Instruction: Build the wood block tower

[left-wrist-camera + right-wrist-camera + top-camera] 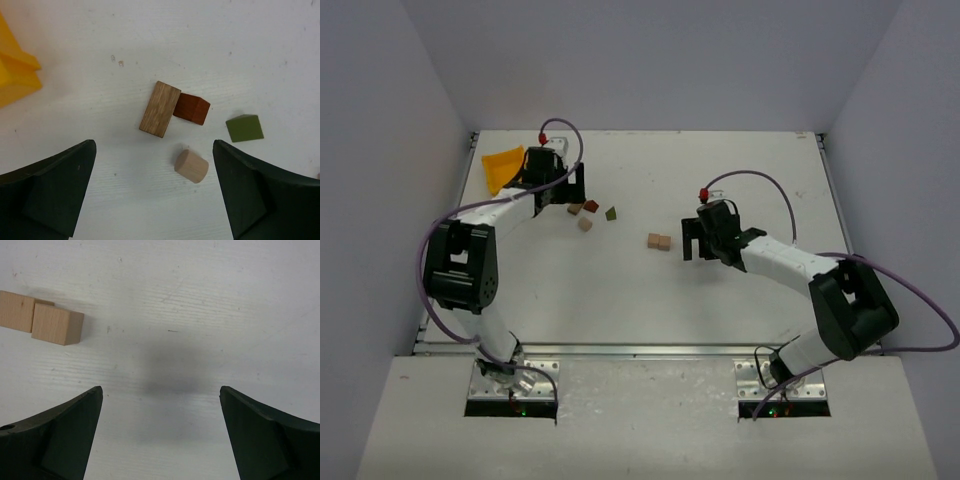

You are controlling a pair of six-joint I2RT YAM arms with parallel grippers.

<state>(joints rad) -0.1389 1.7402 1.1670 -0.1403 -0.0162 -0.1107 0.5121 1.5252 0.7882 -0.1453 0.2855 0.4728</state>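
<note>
No tower stands; the wooden blocks lie loose on the white table. In the left wrist view I see a tan rectangular block (160,109) touching a dark red block (192,108), an olive-green block (244,128) and a tan cylinder (191,166) on its side. My left gripper (154,167) is open and empty above them, the cylinder lying below its fingers. Two tan cubes (57,324) sit side by side, touching, up and to the left of my open, empty right gripper (160,400). From above, the left gripper (560,192) is just behind the block cluster (585,225), and the right gripper (692,238) is right of the cubes (659,241).
A yellow plastic bin (502,165) lies at the far left of the table, next to the left gripper; its edge shows in the left wrist view (15,75). Grey walls close in the table on three sides.
</note>
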